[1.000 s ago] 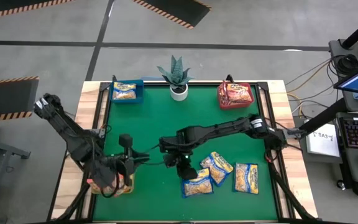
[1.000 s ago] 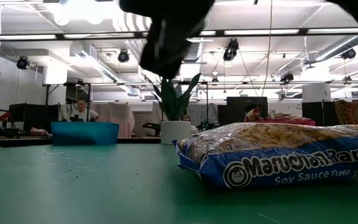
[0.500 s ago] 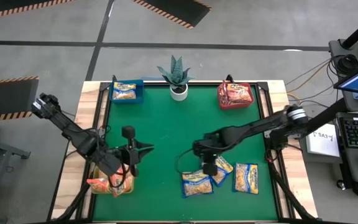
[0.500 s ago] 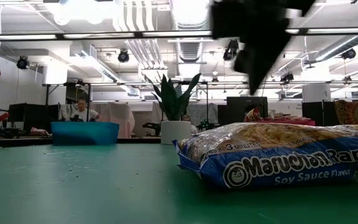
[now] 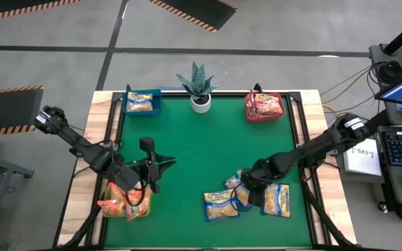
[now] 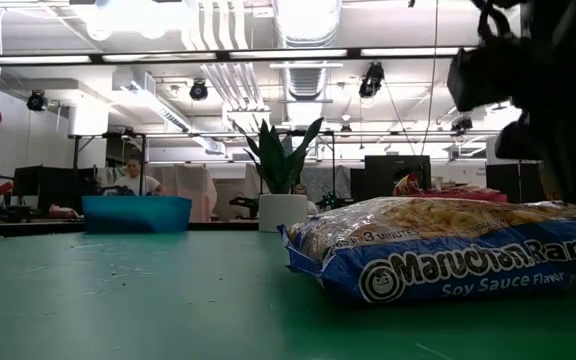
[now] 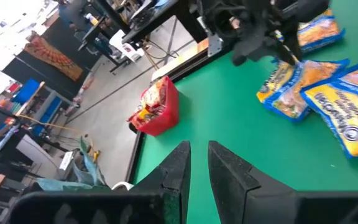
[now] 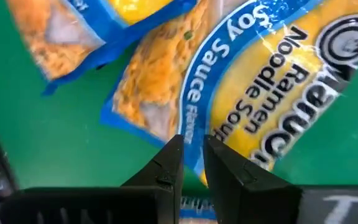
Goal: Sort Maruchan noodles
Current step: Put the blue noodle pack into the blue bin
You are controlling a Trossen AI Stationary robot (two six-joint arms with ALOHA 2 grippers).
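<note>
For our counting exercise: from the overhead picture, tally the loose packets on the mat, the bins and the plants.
Loose packets: 3
Bins: 3
Plants: 1
Total: 7

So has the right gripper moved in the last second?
Yes. In the high view the right gripper has swung from the table's middle, below the plant, toward the right edge, over the blue-edged packets.

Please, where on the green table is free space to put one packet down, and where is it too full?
Free: the wide green table middle, bordered by the potted plant, the blue bin and the red bin. Crowded: the front right, where three blue-edged noodle packets lie under the right gripper, and the front left, by the left gripper and a bin of orange packets.
</note>
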